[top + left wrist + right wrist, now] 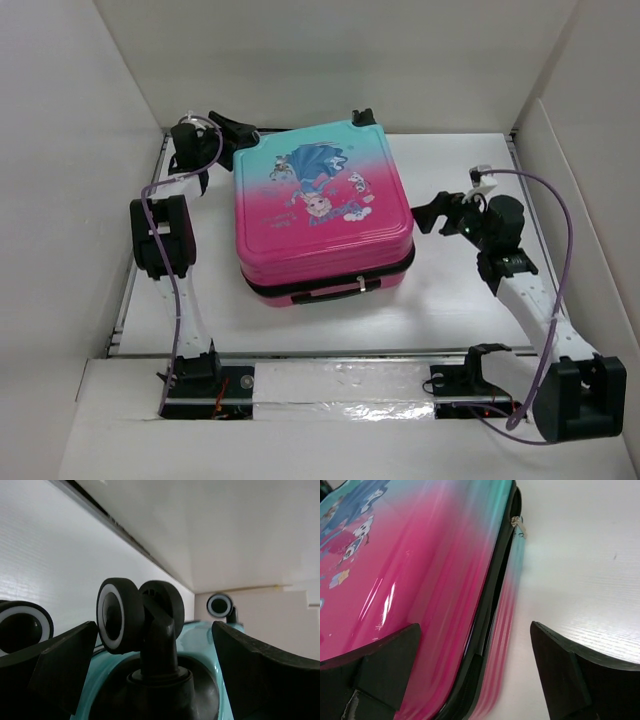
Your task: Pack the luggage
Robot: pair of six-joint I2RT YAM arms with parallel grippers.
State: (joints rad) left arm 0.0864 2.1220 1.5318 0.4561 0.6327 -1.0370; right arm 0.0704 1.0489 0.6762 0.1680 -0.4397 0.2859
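Lying flat near the middle of the table (450, 300), print side up, the luggage (322, 215) has its lid down on the lower shell, carry handle (325, 293) facing the arm bases and wheels at the far end. We read that pose as deliberate: flat, it can't roll, and both side seams stay reachable. Left gripper (240, 128) sits at the far-left corner w/ jaws spread wide and nothing in them. In its wrist view they straddle a wheel (117, 615) w/o touching, prob. to brace or nudge that corner. Right gripper (432, 215) hangs just beside the right edge, also spread and empty, lined up on the dark seam (492, 595) between the shells. The seam looks slightly parted, w/ the zip pull (518, 525) at its far end. We judge closing is the step in hand. We can't tell what's inside.
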